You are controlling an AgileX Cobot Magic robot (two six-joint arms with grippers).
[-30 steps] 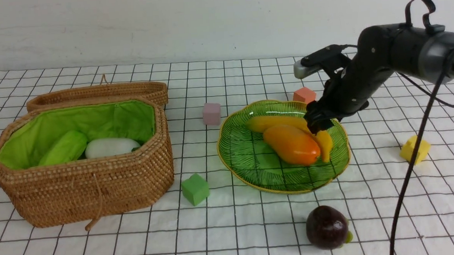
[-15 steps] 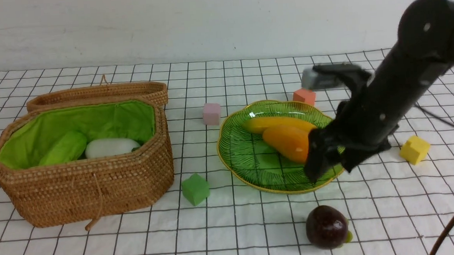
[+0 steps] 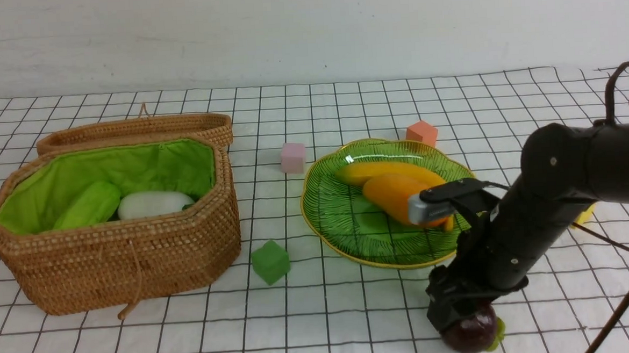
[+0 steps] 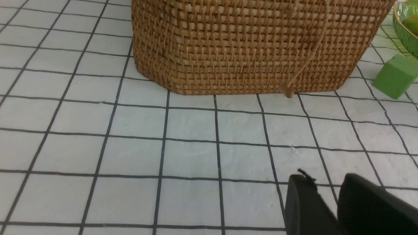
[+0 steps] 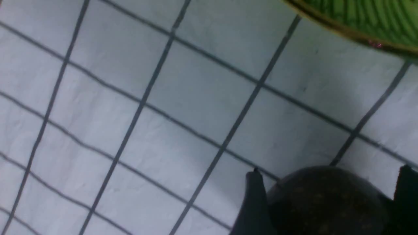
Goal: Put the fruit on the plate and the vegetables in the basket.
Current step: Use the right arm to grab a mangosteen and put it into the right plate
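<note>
No writing or brand can be read. The right gripper [image 3: 454, 320] straddles the purple fruit [image 3: 473, 334] on the cloth just before the plate [image 3: 344, 223], fingers [image 5: 253, 202] apart either side. The left gripper [image 4: 329, 205] hangs near the basket [image 4: 248, 49], fingers slightly parted.

banana [image 3: 384, 170], mango [image 3: 396, 196] on plate [image 3: 343, 218], gourd [image 3: 87, 205], radish [image 3: 152, 204] in basket [image 3: 130, 256]

The white checked cloth [image 3: 354, 314] carries the basket [image 3: 130, 261] with its lid [image 3: 134, 129] behind, the plate [image 3: 349, 217], the purple fruit [image 3: 471, 335] at the near edge, and green [image 3: 270, 261], pink [image 3: 293, 157], orange [image 3: 421, 132] and yellow [image 3: 586, 217] cubes.
</note>
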